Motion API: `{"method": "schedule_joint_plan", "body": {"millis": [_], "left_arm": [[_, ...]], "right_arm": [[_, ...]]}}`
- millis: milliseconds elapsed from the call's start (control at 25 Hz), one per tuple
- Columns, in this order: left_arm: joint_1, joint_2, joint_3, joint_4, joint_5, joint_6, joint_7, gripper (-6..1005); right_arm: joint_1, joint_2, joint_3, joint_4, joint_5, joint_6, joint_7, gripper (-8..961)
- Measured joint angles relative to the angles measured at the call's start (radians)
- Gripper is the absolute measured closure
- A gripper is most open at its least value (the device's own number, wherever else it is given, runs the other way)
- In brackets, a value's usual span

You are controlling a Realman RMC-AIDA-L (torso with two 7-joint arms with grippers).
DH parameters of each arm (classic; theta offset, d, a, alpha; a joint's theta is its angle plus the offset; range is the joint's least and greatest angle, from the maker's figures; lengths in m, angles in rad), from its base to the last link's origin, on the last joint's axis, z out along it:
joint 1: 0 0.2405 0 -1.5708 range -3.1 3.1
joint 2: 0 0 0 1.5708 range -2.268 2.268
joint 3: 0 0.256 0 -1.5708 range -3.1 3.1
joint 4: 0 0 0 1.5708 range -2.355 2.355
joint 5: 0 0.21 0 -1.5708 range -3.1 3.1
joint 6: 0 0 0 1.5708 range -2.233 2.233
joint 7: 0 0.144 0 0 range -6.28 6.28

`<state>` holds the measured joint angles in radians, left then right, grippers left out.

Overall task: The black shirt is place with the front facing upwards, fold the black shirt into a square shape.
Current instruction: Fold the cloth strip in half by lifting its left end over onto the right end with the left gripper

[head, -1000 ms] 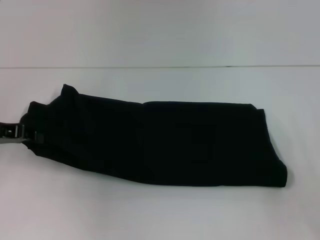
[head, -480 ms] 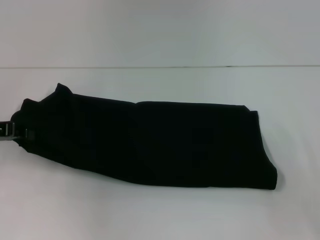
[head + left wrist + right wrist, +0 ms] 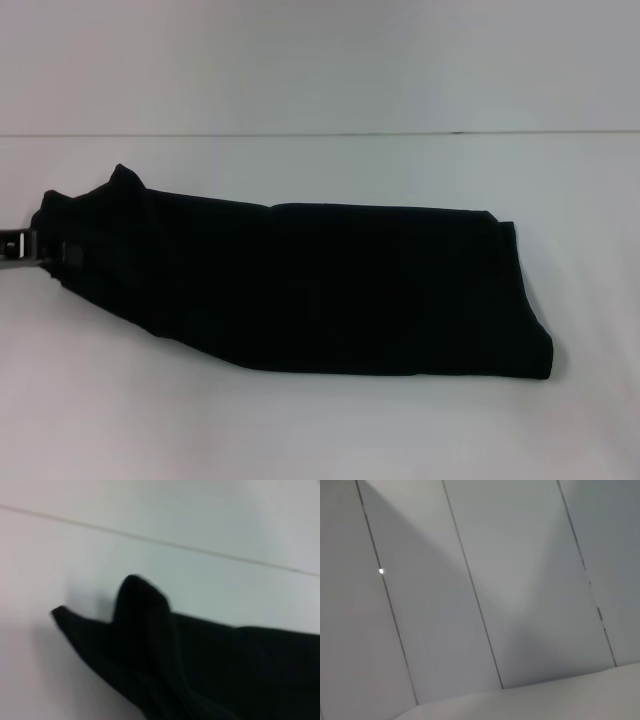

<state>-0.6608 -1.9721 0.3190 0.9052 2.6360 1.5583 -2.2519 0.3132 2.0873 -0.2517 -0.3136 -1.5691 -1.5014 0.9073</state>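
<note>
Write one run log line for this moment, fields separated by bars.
black shirt: long folded strip on table | left end effector: at strip's left end | right arm: not visible

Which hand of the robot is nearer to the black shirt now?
The left. The left hand is at the left end of the black shirt, touching it. The right hand appears in no view, and its wrist camera sees only wall panels.

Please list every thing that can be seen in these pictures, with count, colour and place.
black shirt: one, black, folded into a long band lying across the middle of the table, its left end bunched and a little raised.
table: one, white, under the shirt.
wall panels: several, pale grey with thin dark seams, seen only in the right wrist view.
left gripper: one, dark with grey metal, at the shirt's left end, at the picture's edge.
right gripper: not in view.
</note>
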Motion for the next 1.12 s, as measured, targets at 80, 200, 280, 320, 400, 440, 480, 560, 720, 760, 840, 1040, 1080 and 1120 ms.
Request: {"method": "schedule_joint_plan", "body": {"millis": [80,200,280,320,400,440,480,560,720,760,840,1040,1080,1120], "left_arm": [[-0.003,0.001,0.0,0.007,-0.026,0.02,0.002,887],[-0.006,0.001,0.002,0.022,-0.064,0.05,0.004,887],[-0.007,0.001,0.005,0.029,-0.103,0.068,0.002,886],[-0.007,0.001,0.006,0.03,-0.121,0.075,0.001,886],[-0.008,-0.002,0.017,0.037,-0.173,0.097,-0.001,886],[-0.011,-0.005,0.026,0.042,-0.201,0.111,-0.003,886],[-0.014,-0.01,0.039,0.05,-0.224,0.125,-0.007,886],[-0.026,-0.027,0.076,0.07,-0.269,0.15,-0.018,887],[-0.055,-0.07,0.154,0.102,-0.312,0.158,-0.035,887],[-0.064,-0.08,0.172,0.106,-0.319,0.158,-0.038,887],[-0.087,-0.099,0.201,0.111,-0.33,0.153,-0.04,887],[-0.162,-0.154,0.278,0.121,-0.343,0.118,-0.044,888],[-0.17,-0.159,0.291,0.122,-0.343,0.11,-0.045,888],[-0.184,-0.167,0.308,0.121,-0.343,0.097,-0.047,888]], "right_arm": [[0.0,0.0,0.0,0.0,0.0,0.001,0.0,205],[-0.002,0.0,-0.002,0.002,0.0,0.009,0.002,205],[-0.006,0.0,-0.004,0.001,0.0,0.018,0.002,226],[-0.009,0.0,-0.005,-0.001,0.0,0.023,0.002,247],[-0.015,0.0,-0.006,-0.002,0.0,0.024,0.001,288],[-0.018,0.0,-0.006,-0.002,0.0,0.024,0.001,309],[-0.022,0.0,-0.003,-0.002,0.0,0.025,0.0,344],[-0.03,0.0,0.001,-0.001,0.001,0.025,0.0,413],[-0.057,0.0,0.015,-0.002,0.007,0.023,-0.001,547],[-0.064,0.0,0.019,-0.002,0.007,0.021,-0.001,577],[-0.076,-0.001,0.029,-0.002,0.008,0.019,-0.001,637],[-0.112,0.002,0.091,0.003,0.008,0.011,-0.018,781],[-0.118,0.002,0.102,0.004,0.008,0.009,-0.023,807],[-0.125,0.002,0.111,0.004,0.008,0.008,-0.025,832]]}}
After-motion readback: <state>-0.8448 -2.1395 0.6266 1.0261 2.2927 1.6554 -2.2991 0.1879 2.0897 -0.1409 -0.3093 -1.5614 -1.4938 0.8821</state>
